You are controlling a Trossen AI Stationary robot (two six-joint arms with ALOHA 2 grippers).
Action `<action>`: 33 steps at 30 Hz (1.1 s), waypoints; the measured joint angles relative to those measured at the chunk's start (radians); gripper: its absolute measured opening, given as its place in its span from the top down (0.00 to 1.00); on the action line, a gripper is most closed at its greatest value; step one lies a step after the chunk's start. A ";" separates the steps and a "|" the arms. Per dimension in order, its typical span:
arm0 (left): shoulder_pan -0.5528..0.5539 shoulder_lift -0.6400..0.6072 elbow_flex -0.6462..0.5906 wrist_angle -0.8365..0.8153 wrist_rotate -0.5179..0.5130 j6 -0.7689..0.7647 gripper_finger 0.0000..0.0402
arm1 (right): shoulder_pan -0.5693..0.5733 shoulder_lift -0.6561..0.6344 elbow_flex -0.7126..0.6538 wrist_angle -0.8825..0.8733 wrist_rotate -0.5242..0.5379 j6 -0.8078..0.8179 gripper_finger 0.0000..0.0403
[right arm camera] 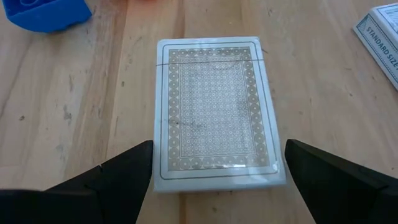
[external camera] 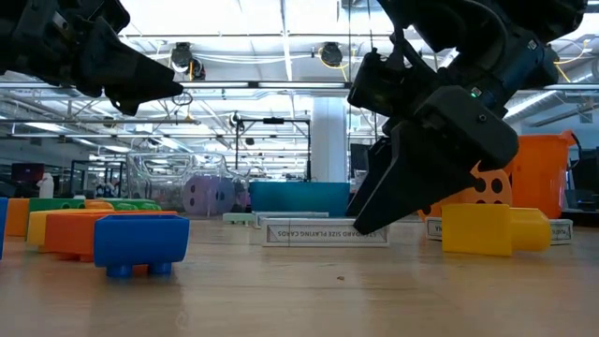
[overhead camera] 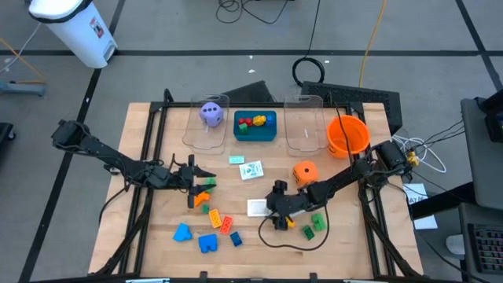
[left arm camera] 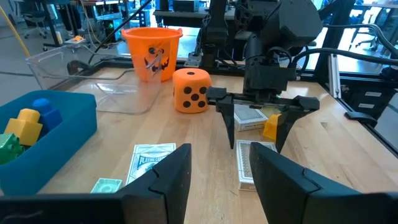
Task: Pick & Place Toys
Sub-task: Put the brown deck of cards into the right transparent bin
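Observation:
A white deck of cards (right arm camera: 214,106) lies flat on the table, right of centre (overhead camera: 258,207). My right gripper (right arm camera: 217,180) hangs over one short end of it, slanting down, open, with a finger on either side of the deck (left arm camera: 255,163). My left gripper (left arm camera: 221,186) hovers left of centre (overhead camera: 206,174), open, with nothing between its fingers. An orange dotted die (overhead camera: 305,173) stands behind the right gripper. A purple die (overhead camera: 211,112) sits in a clear bin. Loose bricks (overhead camera: 208,236) lie near the front edge. My right gripper's fingers (right arm camera: 124,177) stand beside the deck's two long edges (right arm camera: 160,168) at its near end, coming from above at a slant. Whether they touch the deck, I cannot tell. The deck lies flat on the table.
A teal tray (overhead camera: 255,134) with bricks sits at the back between two clear bins (overhead camera: 305,126). An orange bowl (overhead camera: 347,135) stands at the back right. A card box (right arm camera: 379,31), a green-backed pack (left arm camera: 152,163), and yellow (external camera: 491,229) and green bricks (overhead camera: 314,224) lie nearby.

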 joint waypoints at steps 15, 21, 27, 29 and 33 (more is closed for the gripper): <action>0.000 0.000 0.000 -0.001 0.000 -0.002 0.58 | 0.000 0.000 0.000 -0.001 0.000 -0.040 0.22; 0.000 0.000 0.000 -0.001 0.000 -0.001 0.58 | -0.003 -0.010 -0.001 0.047 -0.001 -0.105 0.24; 0.000 0.000 0.000 -0.004 0.000 -0.001 0.58 | -0.021 -0.054 0.020 0.050 -0.003 -0.150 0.23; 0.000 0.000 0.000 -0.005 0.000 -0.002 0.58 | -0.024 -0.088 0.026 0.030 0.001 -0.183 0.24; 0.000 0.000 0.000 -0.005 0.000 -0.003 0.58 | -0.042 -0.155 0.045 -0.020 0.049 -0.231 0.24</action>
